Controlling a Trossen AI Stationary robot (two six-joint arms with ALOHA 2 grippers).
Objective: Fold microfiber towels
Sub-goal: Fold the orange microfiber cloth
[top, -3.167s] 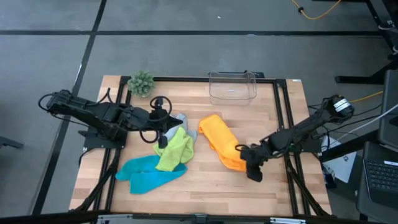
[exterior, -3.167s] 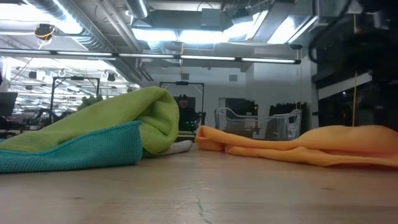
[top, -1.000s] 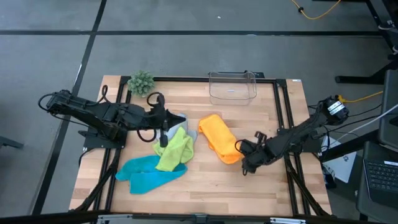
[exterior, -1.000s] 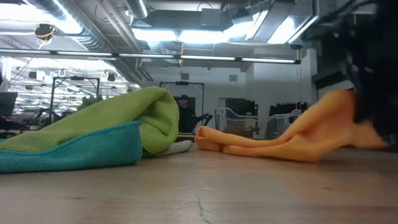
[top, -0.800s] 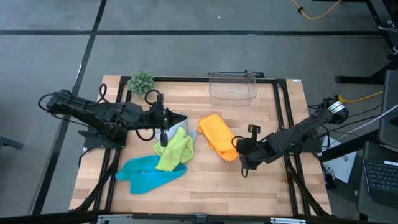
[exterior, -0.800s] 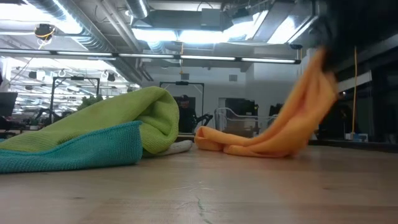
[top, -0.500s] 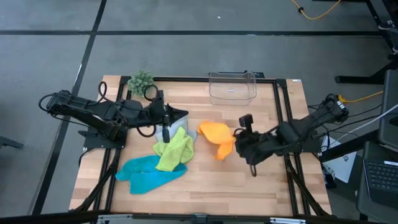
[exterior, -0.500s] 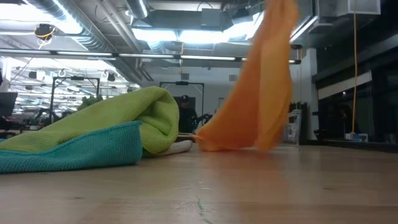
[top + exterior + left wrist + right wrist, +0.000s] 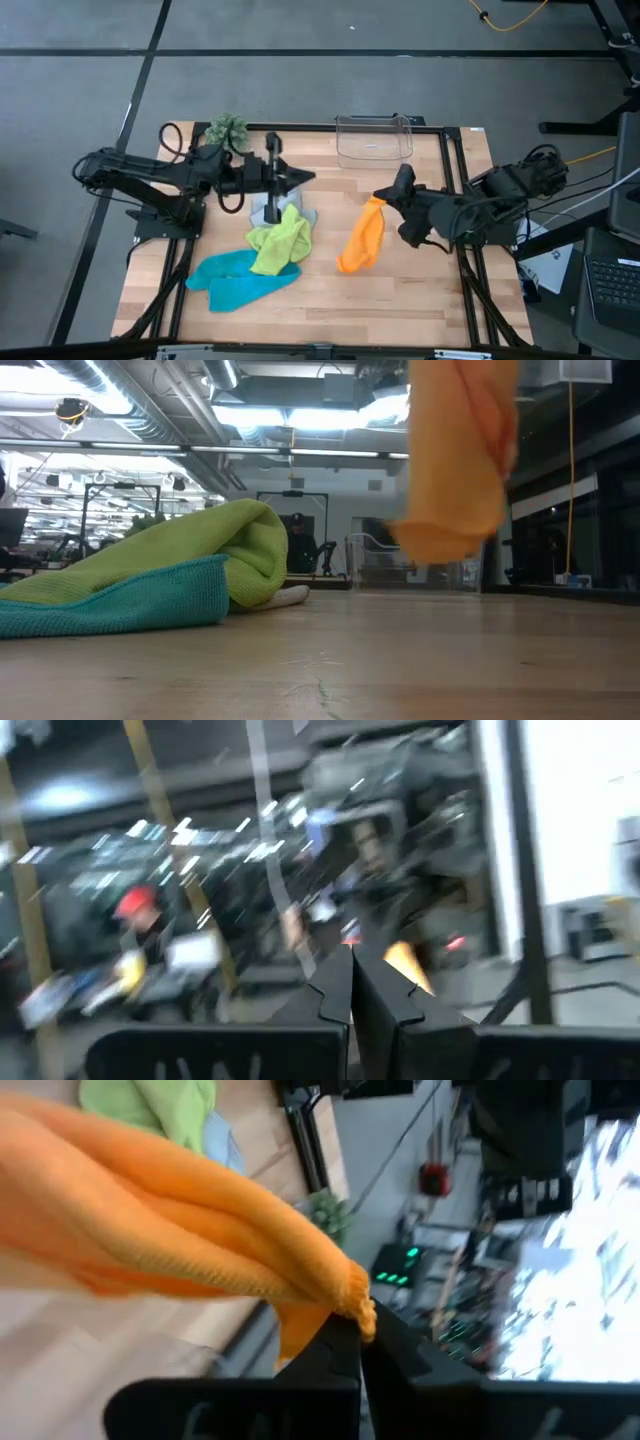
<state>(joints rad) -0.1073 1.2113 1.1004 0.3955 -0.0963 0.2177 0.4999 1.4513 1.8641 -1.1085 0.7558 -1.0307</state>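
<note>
Four towels: orange (image 9: 362, 237) lifted; green (image 9: 279, 238), turquoise (image 9: 237, 280), grey (image 9: 270, 207) heaped.

A light wooden table (image 9: 400, 300) with a black metal frame stands on a grey floor (image 9: 300, 90) with dark lines, and long bright ceiling lights (image 9: 300, 415) shine in the room behind.

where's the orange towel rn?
In the high view the orange towel hangs off the table from the shut right gripper, right of centre, between the lime green towel and the right arm, in front of the clear plastic box.
</note>
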